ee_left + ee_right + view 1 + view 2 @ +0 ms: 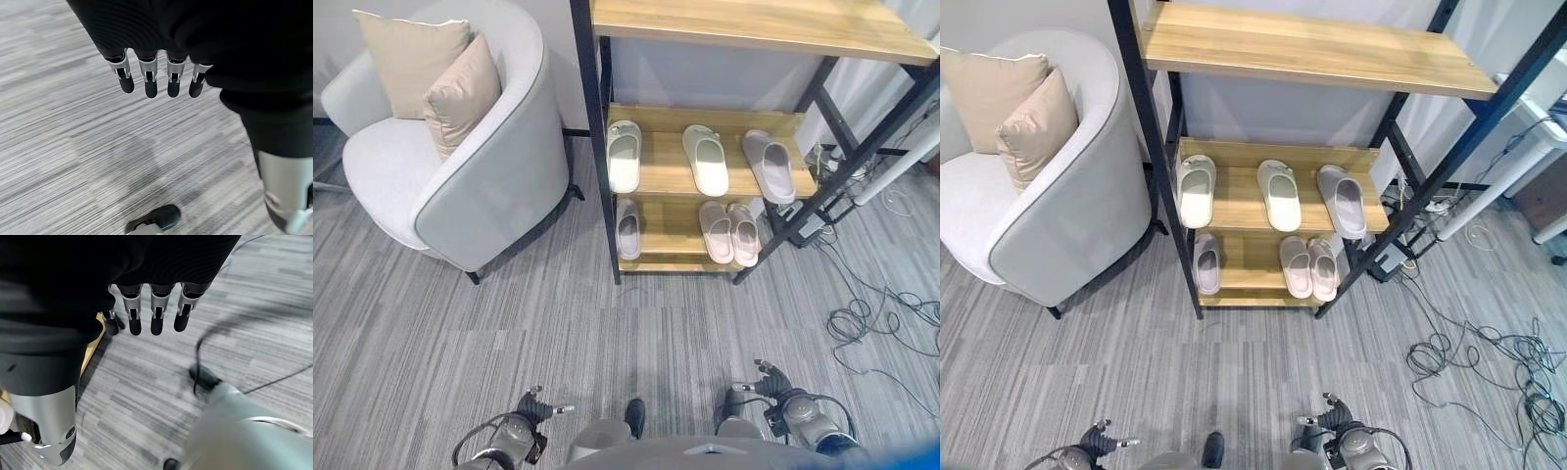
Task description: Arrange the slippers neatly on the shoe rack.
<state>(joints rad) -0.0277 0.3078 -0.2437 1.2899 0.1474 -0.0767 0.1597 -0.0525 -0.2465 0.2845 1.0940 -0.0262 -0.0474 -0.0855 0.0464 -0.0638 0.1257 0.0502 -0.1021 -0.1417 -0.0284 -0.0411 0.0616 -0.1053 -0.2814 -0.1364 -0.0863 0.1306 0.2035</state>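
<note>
While both hands hang low w/ nothing in them, fingers (150,83) of left hand (530,409) point straight down over grey carpet (607,333), relaxed; right hand (770,384) fingers (157,318) same, loose and straight, holding nothing. Ahead stands shoe rack (595,147), black frame w/ wood shelves. Mid shelf: pale green slipper (624,155) at left, cream slipper (706,159) in middle, grey slipper (770,164) at right, well apart. Bottom shelf: one grey-pink slipper (627,228) at left, pink pair (729,233) side by side, touching, at right. Left of rack: grey armchair (489,176) w/ two beige cushions (460,90). Cables (871,313) lie on carpet right of rack.
</note>
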